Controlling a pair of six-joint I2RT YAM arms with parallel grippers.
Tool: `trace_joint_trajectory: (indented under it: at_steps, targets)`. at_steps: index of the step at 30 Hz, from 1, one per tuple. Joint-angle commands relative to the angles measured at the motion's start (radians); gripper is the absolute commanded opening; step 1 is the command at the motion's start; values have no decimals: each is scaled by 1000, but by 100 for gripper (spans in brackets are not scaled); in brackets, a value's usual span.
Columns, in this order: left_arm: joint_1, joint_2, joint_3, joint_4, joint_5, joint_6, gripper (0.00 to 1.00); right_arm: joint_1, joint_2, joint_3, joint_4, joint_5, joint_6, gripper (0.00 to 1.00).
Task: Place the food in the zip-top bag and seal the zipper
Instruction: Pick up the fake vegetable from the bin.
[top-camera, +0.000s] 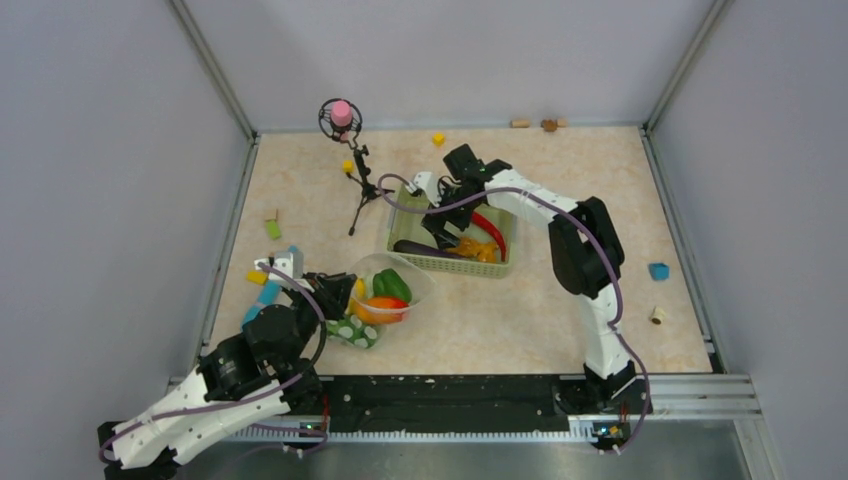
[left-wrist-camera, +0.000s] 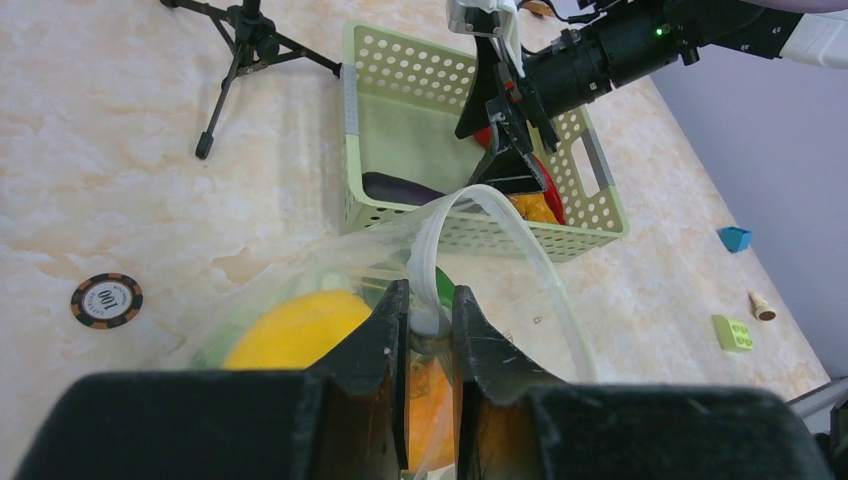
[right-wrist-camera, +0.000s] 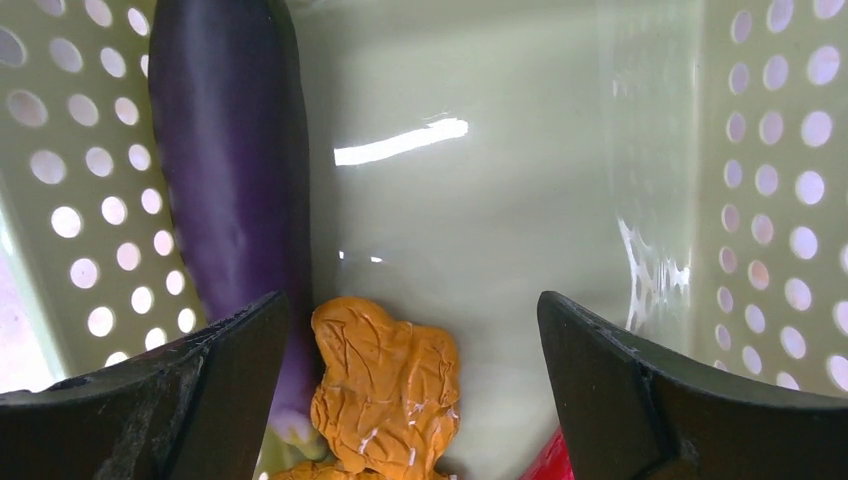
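The clear zip-top bag (top-camera: 385, 295) lies left of centre with its mouth held open. It holds a yellow lemon (left-wrist-camera: 290, 330), a green pepper (top-camera: 393, 284) and orange pieces. My left gripper (left-wrist-camera: 430, 305) is shut on the whitish zipper strip (left-wrist-camera: 500, 215) at the bag's mouth edge. My right gripper (right-wrist-camera: 412, 340) is open, lowered into the green basket (top-camera: 402, 255). Its jaws stand either side of an orange piece (right-wrist-camera: 385, 385), with the purple eggplant (right-wrist-camera: 232, 150) to the left and the red chili (right-wrist-camera: 540, 468) at the lower right.
A small black tripod (top-camera: 360, 190) with a pink-topped holder stands left of the basket. Small blocks lie about: yellow (top-camera: 438, 138), blue (top-camera: 658, 271), green (top-camera: 273, 229). A poker chip (left-wrist-camera: 106, 300) lies left of the bag. Grey walls close in the table.
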Motion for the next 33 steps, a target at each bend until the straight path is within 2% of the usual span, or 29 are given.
trace_joint_trajectory:
  at_steps: [1,13,19,26,33]
  targets:
    - [2,-11,-14,90,19,18,0,13,-16,-29,-19,-50,-66,93]
    - [2,-5,-20,88,9,18,0,20,30,-66,-23,-47,-131,93]
    - [2,-5,-23,87,7,17,0,21,12,-103,116,155,-18,93]
    - [2,-10,-23,81,-10,9,0,25,-107,-184,302,197,81,93]
    - [2,-8,-22,74,-26,2,0,26,-187,-242,341,251,94,93]
